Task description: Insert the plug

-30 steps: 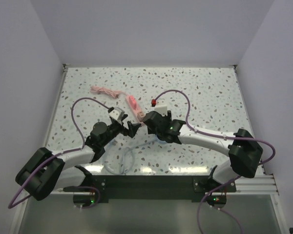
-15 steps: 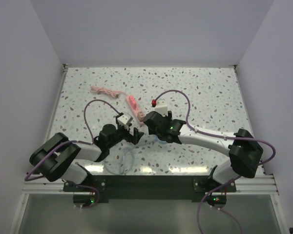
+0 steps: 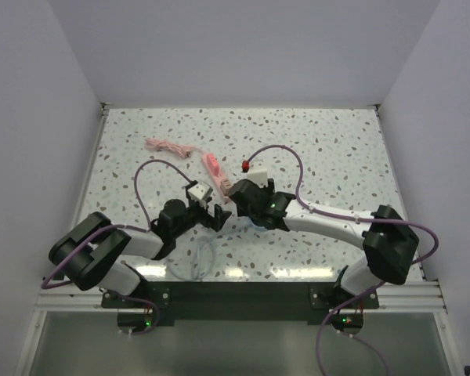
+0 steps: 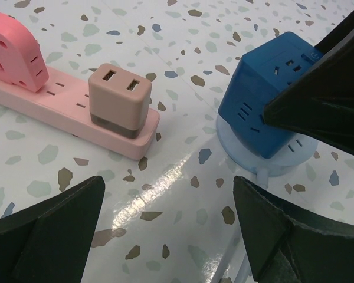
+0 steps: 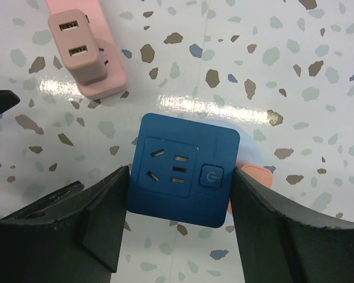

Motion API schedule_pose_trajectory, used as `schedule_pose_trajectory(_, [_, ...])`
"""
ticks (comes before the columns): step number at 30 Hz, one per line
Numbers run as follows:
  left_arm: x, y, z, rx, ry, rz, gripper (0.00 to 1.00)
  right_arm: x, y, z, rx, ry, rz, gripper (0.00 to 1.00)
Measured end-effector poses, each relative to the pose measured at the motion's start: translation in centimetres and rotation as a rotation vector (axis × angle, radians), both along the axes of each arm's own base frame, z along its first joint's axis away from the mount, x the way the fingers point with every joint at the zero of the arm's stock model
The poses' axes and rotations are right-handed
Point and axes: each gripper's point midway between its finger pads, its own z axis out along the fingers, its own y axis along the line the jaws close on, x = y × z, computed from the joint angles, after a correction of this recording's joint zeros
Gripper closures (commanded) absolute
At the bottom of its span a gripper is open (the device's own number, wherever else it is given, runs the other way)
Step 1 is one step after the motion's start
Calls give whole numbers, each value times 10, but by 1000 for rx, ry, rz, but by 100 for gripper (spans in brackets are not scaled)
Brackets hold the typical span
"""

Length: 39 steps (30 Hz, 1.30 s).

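**Plug stands ahead-left of the spread left jaws; right jaws hold the cube**

The speckled desk point(image 3: 337, 141) carries everything near its middle, where both arms meet. The right arm point(image 3: 329, 223) reaches in from its side, and its jaws are pressed on two opposite sides of the blue socket cube point(image 5: 183, 177). The cube is held tilted above a pale round base with its socket face up. The left arm point(image 3: 141, 243) comes in low from the other side. Its jaws are spread wide and hold nothing, with bare desk showing in the gap.

The pink power strip point(image 4: 35, 94) lies flat. In the top view its long axis runs diagonally from the far left toward the two wrists, and its near end stops just beside the cube without touching it.

The plug point(image 4: 119, 97), a small tan block with two ports on top, stands upright on that near end of the strip. It looks seated flush, though its prongs are hidden.

From the left jaws the plug lies ahead and to the left of the gap, with the cube ahead and to the right. The left arm is the free one and is well placed for the plug, so any further press or regrasp would likely fall to it.
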Motion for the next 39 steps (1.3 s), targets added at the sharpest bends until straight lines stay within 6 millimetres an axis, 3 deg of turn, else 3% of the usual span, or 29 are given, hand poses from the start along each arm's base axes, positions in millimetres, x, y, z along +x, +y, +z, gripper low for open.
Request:
schedule_pose_trajectory(27, [1, 0, 3, -7, -10, 1, 4, 10, 2, -2, 29, -55, -33, 100])
schedule_pose_trajectory(39, [3, -2, 10, -23, -31, 0, 4, 3, -10, -8, 53, -71, -64, 100])
